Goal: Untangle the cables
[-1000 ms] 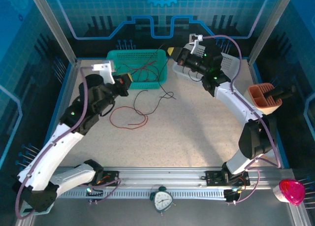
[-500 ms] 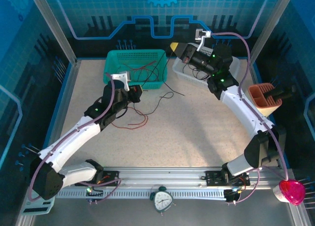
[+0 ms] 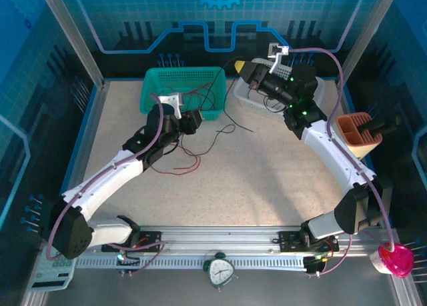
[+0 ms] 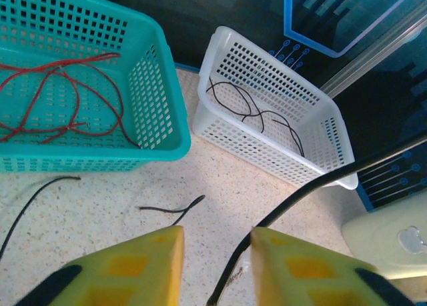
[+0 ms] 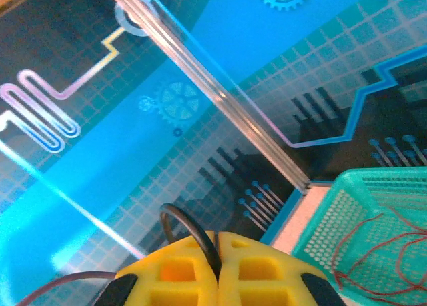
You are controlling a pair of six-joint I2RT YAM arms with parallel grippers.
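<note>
In the left wrist view my left gripper (image 4: pixel 217 249) is open, its yellow fingers apart above the table. A black cable (image 4: pixel 313 186) runs between them, lying against the right finger (image 4: pixel 293 266). My right gripper (image 5: pixel 217 243) is shut on a black cable (image 5: pixel 190 227) that loops up out of its pads. From above, the left gripper (image 3: pixel 195 121) is just in front of the teal basket (image 3: pixel 183 71), and the right gripper (image 3: pixel 239 68) hangs high between the two baskets. Dark red cables (image 4: pixel 73 99) lie in the teal basket. A red cable (image 3: pixel 179 163) and black strands (image 3: pixel 230 127) lie on the table.
A white basket (image 4: pixel 253 149) beside the teal basket (image 4: pixel 150 93) holds black cables (image 4: pixel 250 113). An orange holder (image 3: pixel 357 134) stands at the right edge. A clock (image 3: pixel 219 270) and a pink object (image 3: pixel 395 259) sit at the near rail. Blue walls close in the table.
My left gripper has opened and moved down and right along the teal basket's front. The right gripper, still shut on its cable, has shifted slightly right.
</note>
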